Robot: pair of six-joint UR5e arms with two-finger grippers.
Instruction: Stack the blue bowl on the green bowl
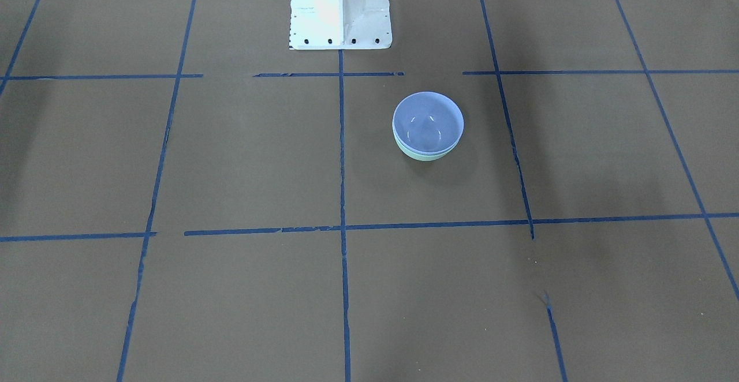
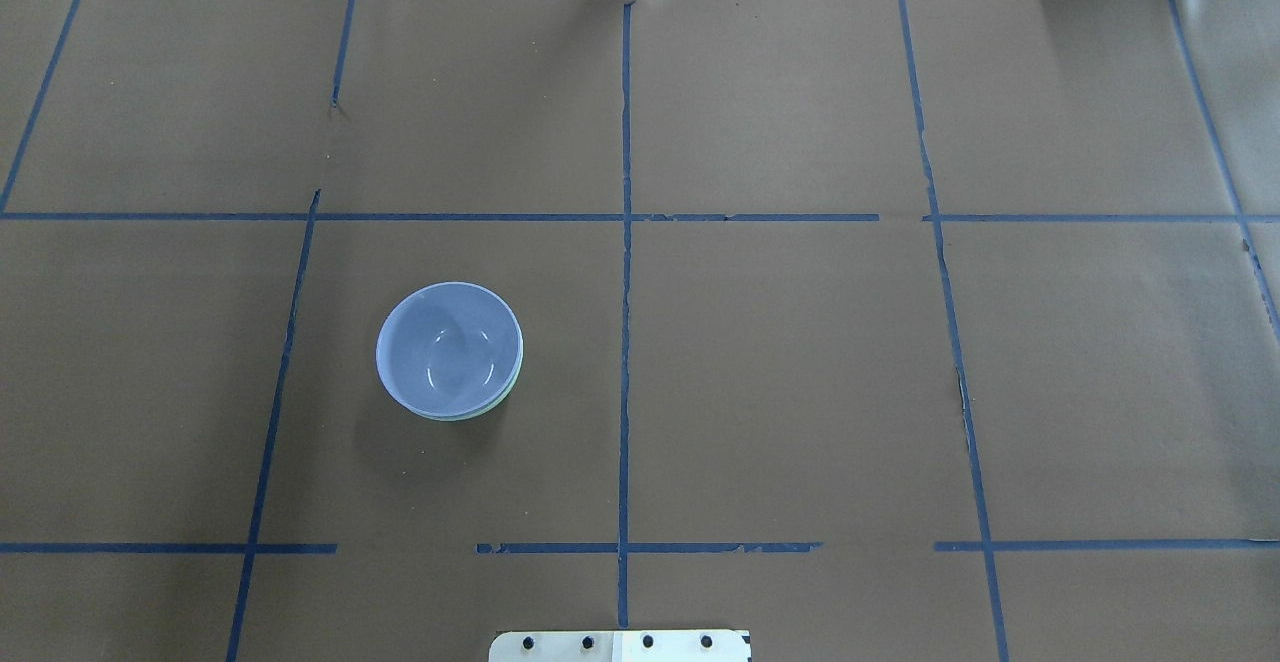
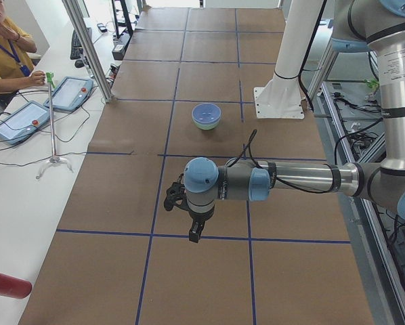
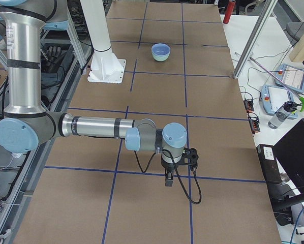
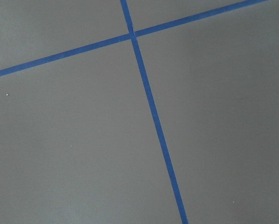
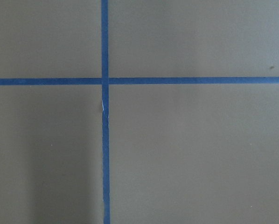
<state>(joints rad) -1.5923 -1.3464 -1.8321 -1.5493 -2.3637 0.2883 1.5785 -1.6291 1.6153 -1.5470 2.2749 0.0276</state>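
Blue bowl: the blue bowl (image 2: 449,347) sits upright inside the green bowl (image 1: 426,157), mouth up. Only a thin green rim peeks out underneath.
Spot on the counter: the pair is on the robot's left half of the counter (image 2: 800,392), a bit off the middle tape line (image 2: 625,342). It's somewhat nearer the robot-side edge than the far edge, and well away from every corner.
Task status: looks done to me. Blue is nested in green, nothing is touching them, and it sits level as far as I can see.
Left fingers: the left gripper (image 3: 196,237) hangs pointing down over the counter, out toward the left end. It only shows in the side view, so I can't tell if the fingers are spread or pressed together. Doesn't look like it's carrying anything.
Right fingers: same deal. The right gripper (image 4: 168,182) hangs out toward the right end, side view only, so I can't tell there either.
Wrist cams: both show just bare counter and a tape cross.
Which way the bowls lie: from either gripper they're inward along the counter, toward the middle and a little toward the robot's edge.
Nearer arm: the left, I'd say, since the bowls are on its half.
Long axis: none, they're round, so approach angle hardly matters.
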